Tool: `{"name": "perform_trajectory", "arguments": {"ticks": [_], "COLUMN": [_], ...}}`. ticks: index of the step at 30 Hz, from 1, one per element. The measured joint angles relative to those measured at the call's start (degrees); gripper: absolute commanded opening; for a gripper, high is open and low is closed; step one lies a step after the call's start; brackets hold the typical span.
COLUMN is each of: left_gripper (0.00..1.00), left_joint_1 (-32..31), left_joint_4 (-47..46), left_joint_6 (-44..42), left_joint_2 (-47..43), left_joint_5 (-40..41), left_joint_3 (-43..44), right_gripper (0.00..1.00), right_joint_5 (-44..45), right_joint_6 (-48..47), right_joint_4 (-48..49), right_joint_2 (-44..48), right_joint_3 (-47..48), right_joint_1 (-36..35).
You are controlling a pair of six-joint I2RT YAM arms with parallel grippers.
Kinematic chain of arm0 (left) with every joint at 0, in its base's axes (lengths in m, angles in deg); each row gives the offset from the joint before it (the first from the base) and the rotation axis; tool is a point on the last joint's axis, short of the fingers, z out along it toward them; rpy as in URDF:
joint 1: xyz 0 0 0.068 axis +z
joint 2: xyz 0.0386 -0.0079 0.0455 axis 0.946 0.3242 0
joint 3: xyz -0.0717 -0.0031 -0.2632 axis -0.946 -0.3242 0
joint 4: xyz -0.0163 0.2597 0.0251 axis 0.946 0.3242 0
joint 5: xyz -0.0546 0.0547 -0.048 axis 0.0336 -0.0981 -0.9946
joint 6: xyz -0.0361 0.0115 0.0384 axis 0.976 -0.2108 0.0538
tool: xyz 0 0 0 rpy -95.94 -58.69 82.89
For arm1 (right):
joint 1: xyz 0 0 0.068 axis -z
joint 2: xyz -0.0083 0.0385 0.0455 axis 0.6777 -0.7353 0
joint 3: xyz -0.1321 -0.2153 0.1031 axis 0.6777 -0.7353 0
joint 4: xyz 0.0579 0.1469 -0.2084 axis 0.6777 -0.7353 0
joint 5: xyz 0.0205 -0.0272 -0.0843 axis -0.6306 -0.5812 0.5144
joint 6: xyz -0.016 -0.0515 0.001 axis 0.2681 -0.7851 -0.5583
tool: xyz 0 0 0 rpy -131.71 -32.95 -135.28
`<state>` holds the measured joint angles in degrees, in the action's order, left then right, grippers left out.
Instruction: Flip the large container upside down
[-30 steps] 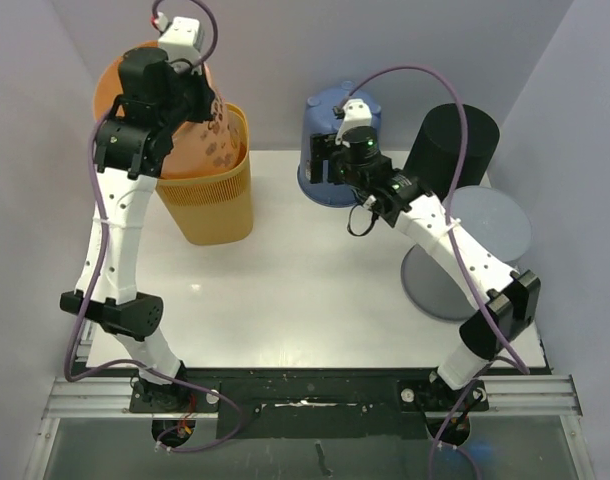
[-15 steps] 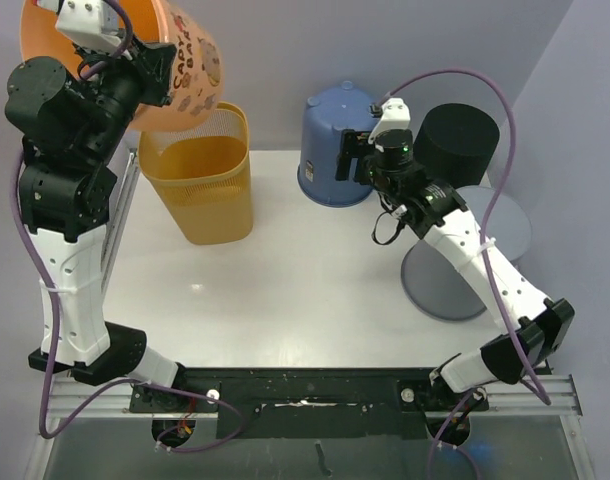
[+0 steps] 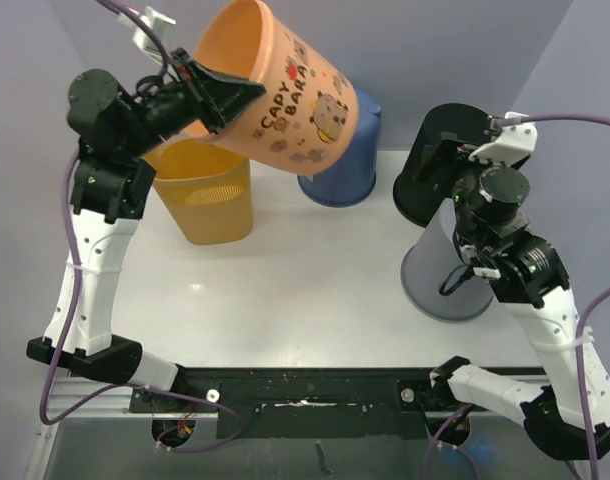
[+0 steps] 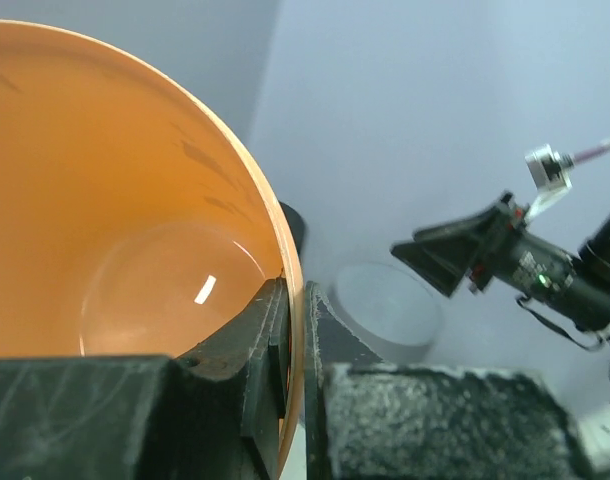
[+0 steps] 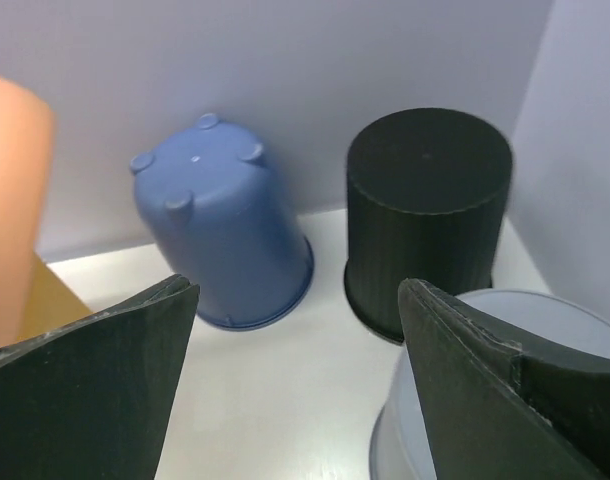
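The large orange container (image 3: 285, 95) is hanging tilted at 11 o'clock, the left gripper (image 4: 295, 335) clamping its rim, jaws nearly shut. It is probably wanting a full wrist roll, mouth down, clear of the yellow basket (image 3: 205, 205) beneath; the right gripper (image 5: 295, 350) is gaping empty at 3 o'clock.

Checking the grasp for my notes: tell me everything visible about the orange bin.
The orange bin is a smooth, tapered, plastic-looking tub printed with cartoon animals and lettering. It is lifted off the table and tipped on its side, with its base over the blue bin and its mouth toward the left. The inside looks empty. The left gripper is shut on its rim, one finger inside and one outside.
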<state>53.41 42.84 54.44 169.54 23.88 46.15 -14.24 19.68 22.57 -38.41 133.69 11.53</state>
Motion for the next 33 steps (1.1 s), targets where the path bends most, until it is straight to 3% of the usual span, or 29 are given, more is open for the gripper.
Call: {"name": "perform_trajectory", "arguments": {"ticks": [6, 13, 18, 28, 33], "left_gripper": [0.00, 0.00, 0.00, 0.00, 0.00], "left_joint_1": [-8.66, -17.62, -17.70, -17.40, -16.98], "left_joint_4": [-8.31, -9.18, -11.19, -36.52, -41.99], "left_joint_6": [4.66, 5.14, 7.41, 26.38, 32.17], "left_joint_2": [-0.28, -1.36, -3.39, -8.85, -9.11], "left_joint_5": [-4.52, -6.58, -5.79, -1.77, 0.55], "left_joint_3": [-12.79, -27.08, -38.25, -62.79, -69.26], "right_gripper": [0.85, 0.86, 0.87, 0.87, 0.87], "right_joint_5": [5.38, 6.36, 5.11, -1.84, -7.02], "right_joint_6": [-1.62, -1.64, -1.33, 2.75, 5.55], "right_joint_4": [-3.32, -7.89, -10.75, -11.98, -10.27], "right_joint_2": [3.67, 3.45, 2.45, 1.07, 0.98], "right_joint_3": [-0.04, -0.09, -0.20, -0.85, -1.68], "right_joint_1": [0.04, 0.04, 0.04, 0.07, 0.09]}}
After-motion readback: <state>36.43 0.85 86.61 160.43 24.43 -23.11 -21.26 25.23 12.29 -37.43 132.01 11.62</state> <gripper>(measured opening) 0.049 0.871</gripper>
